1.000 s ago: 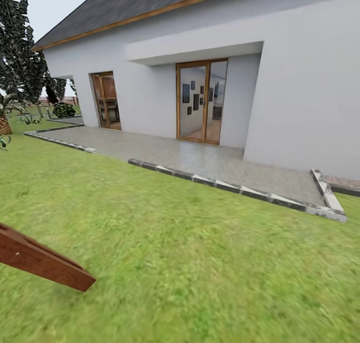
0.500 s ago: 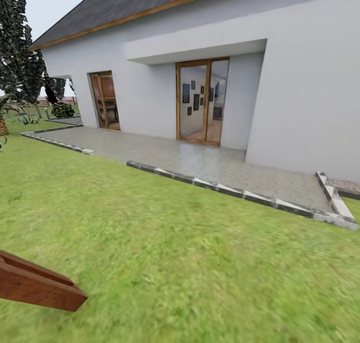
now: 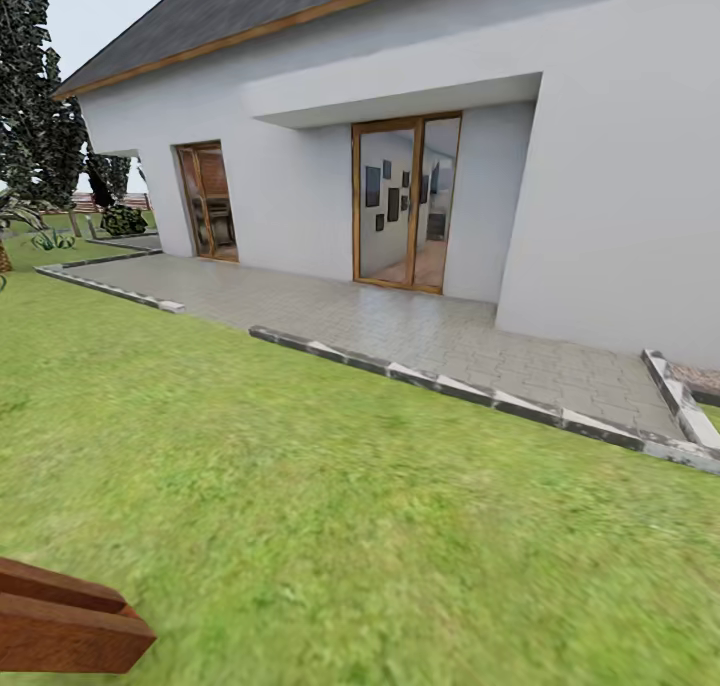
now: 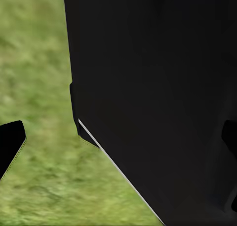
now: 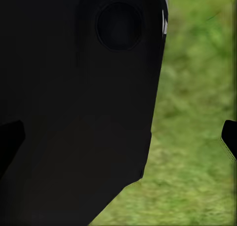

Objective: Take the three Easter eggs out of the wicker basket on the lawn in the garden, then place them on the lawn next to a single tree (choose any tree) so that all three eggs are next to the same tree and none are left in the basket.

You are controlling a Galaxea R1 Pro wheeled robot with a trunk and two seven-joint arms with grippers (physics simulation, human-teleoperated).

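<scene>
The lawn (image 3: 350, 486) spreads wide and green in front of me in the head view. A tree (image 3: 35, 116) with a dark, blocky crown stands at the far left, beyond the patio. The Easter eggs and the wicker basket are out of view. In the left wrist view my left gripper (image 4: 118, 142) is open, its dark fingertips (image 4: 10, 142) far apart over grass and a black part of my own body. In the right wrist view my right gripper (image 5: 118, 137) is open too, fingertips (image 5: 229, 137) wide apart and nothing between them.
A white house (image 3: 600, 166) with glass doors (image 3: 405, 201) fills the background. A paved patio (image 3: 420, 326) edged by a stone kerb (image 3: 470, 391) separates it from the grass. A brown wooden beam (image 3: 60, 626) juts in at the lower left.
The whole head view has shifted, so the camera has moved. The wooden beam now sits lower and further left, and the patio's right corner has slid toward the frame edge.
</scene>
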